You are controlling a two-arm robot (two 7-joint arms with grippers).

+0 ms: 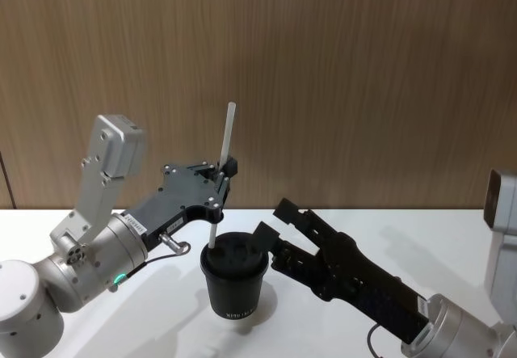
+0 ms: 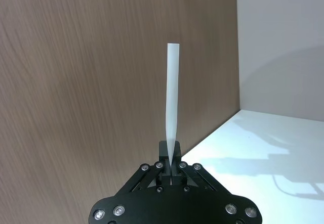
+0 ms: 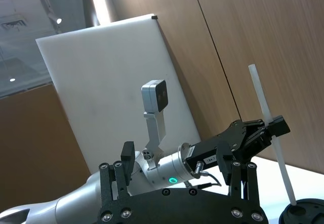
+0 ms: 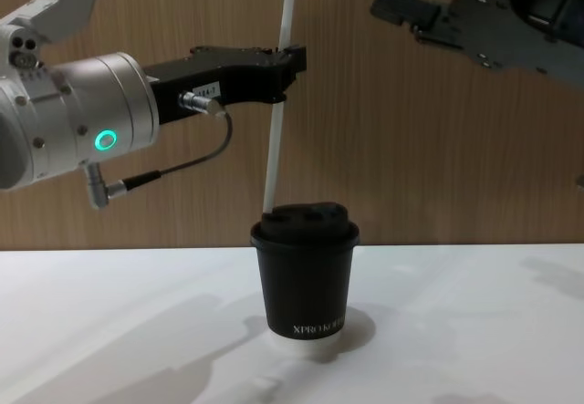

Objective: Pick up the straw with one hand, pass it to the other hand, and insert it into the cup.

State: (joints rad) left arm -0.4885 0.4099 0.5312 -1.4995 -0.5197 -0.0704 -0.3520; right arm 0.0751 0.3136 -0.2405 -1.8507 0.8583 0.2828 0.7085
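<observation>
The left tool (image 4: 290,60) is clamped on the straw (image 4: 276,121), which stands nearly upright with its lower tip at the lid of the cup (image 4: 305,276) on the tabletop (image 4: 109,331), while the right tool (image 1: 279,229) hangs spread and empty beside it.

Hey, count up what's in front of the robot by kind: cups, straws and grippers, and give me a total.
Cups: 1, the black lidded cup.
Straws: 1, the white straw.
Grippers: 2, the left gripper shut on the straw, the right gripper open.
Total: 4.
</observation>
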